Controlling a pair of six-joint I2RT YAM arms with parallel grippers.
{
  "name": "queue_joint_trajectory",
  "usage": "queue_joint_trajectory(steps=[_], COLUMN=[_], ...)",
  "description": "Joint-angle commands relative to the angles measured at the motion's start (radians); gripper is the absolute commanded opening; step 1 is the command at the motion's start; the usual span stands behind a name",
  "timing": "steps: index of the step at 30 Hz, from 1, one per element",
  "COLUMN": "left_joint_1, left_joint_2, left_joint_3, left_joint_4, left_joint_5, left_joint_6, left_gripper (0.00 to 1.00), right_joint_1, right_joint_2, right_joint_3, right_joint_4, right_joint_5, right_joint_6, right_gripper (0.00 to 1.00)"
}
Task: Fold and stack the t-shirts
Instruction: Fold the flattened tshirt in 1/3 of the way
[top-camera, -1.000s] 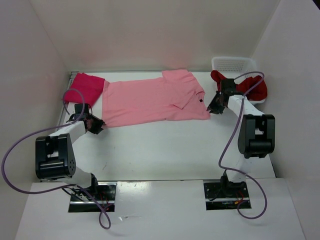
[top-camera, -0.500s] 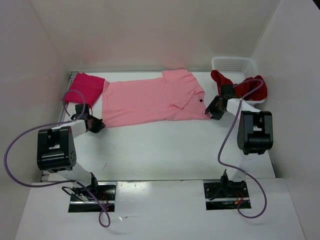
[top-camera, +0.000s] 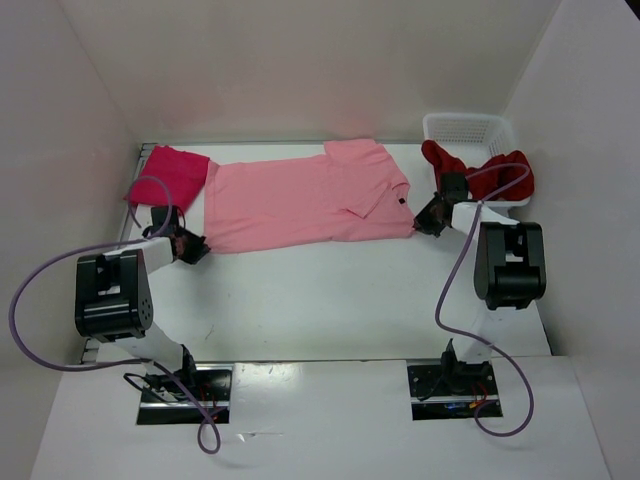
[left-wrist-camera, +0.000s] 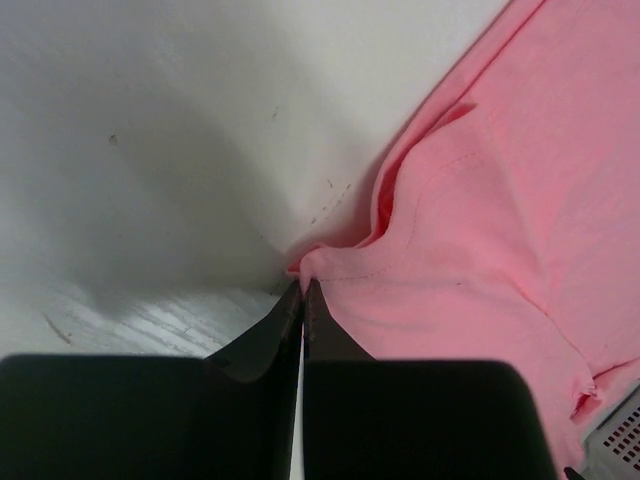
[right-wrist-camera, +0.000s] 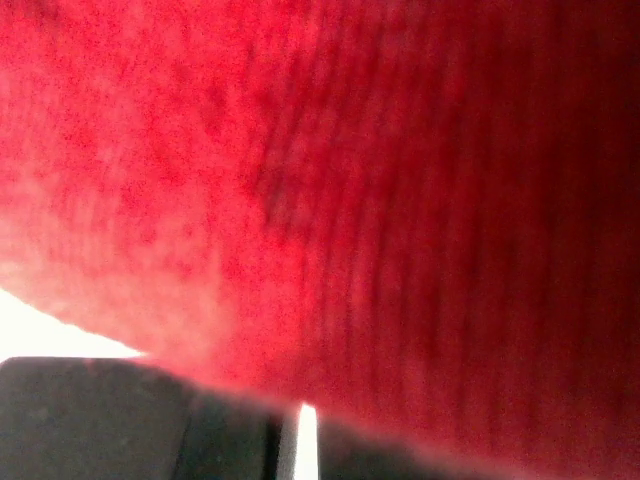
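Light pink t-shirt (top-camera: 300, 200) lies partly folded across the far half of the desk (top-camera: 330, 290), its collar towards the right and its hem towards the left. The left tool (top-camera: 192, 250) sits at the near left corner of that shirt. In the left wrist view its fingers (left-wrist-camera: 262, 340) are pressed together, pinching the very tip of the hem corner, and the cloth puckers into a small fold just behind them.

The right tool (top-camera: 429, 217) rests at the shirt's near right corner, by the sleeve. Its wrist view is filled with blurred red cloth close to the lens. Its fingers are drawn together to a thin bright slit, and I cannot tell whether any cloth is caught there.

The crimson-pink t-shirt (top-camera: 170, 175) lies folded at the far left, touching the light pink one's edge. The dark red t-shirt (top-camera: 505, 175) hangs crumpled over the near rim of the white basket (top-camera: 468, 122) at the far right, just beside the right tool.
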Motion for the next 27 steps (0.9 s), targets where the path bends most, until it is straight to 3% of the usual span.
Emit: queue_joint_trajectory(steps=[1, 11, 16, 22, 27], left_joint_1=[0.006, 0.035, 0.035, 0.076, 0.131], left_joint_2=[-0.043, -0.147, -0.147, -0.215, -0.333], left_joint_3=[0.012, -0.017, -0.033, -0.052, -0.098], left_joint_4=[-0.065, -0.151, -0.140, -0.215, -0.345], left_joint_5=[-0.043, -0.002, 0.023, 0.023, 0.066], left_joint_6=[0.058, 0.116, 0.126, 0.159, 0.184], left_gripper=[0.00, 0.00, 0.00, 0.00, 0.00], right_joint_1=[-0.003, -0.103, -0.137, -0.173, -0.184], right_joint_2=[-0.071, -0.375, -0.278, -0.353, -0.421], right_joint_3=[-0.065, -0.220, -0.173, -0.207, -0.220], right_joint_4=[-0.032, -0.163, -0.156, -0.235, -0.359], right_joint_5=[0.037, 0.027, -0.034, 0.004, -0.171], right_joint_6=[0.061, 0.006, -0.047, -0.068, -0.036], right_gripper=[0.03, 0.04, 0.04, 0.00, 0.03])
